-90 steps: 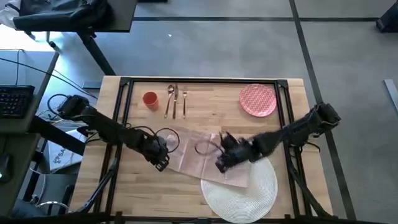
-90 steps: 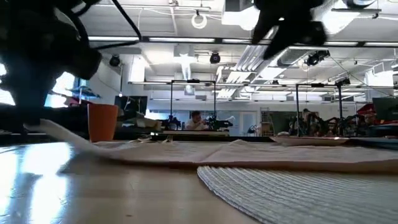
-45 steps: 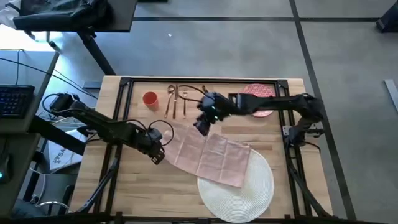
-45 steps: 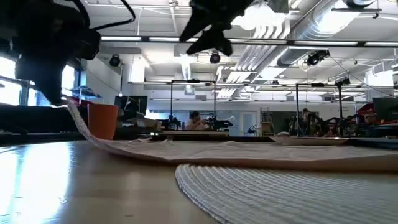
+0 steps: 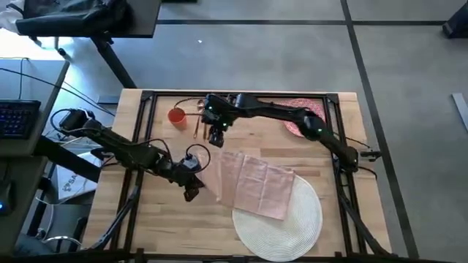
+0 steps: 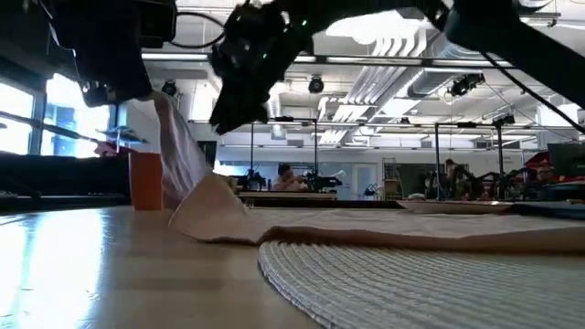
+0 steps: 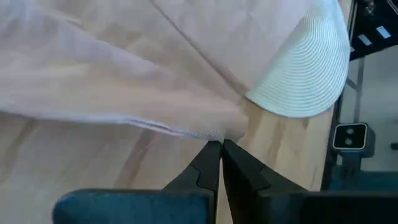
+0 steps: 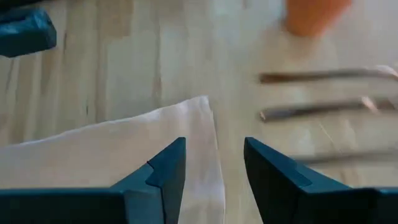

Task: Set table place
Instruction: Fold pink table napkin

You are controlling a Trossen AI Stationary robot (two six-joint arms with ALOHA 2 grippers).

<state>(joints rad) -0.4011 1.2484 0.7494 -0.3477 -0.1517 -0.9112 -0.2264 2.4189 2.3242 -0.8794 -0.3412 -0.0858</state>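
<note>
Light-wood butcher-block surface (image 5: 161, 219) w/ black frame. Left gripper (image 7: 219, 147) sits mid-left of it, fingers clenched on the edge of the beige-pink cloth napkin (image 5: 252, 183), lifting that edge so the fabric stands up in a soft fold. The rest of the napkin lies flat, its near-right part draped over the round white woven placemat (image 5: 292, 223) — ribbed, concentric weave.

Right gripper (image 8: 214, 165) hovers above the napkin's far corner, fingers spread apart, nothing btwn them. Just beyond it lies the gold-toned cutlery (image 5: 199, 117), thin and parallel, next to the small orange-red cup (image 5: 176, 116). Red-patterned pink plate (image 5: 296, 124) at far right, partly hidden by the right arm.
</note>
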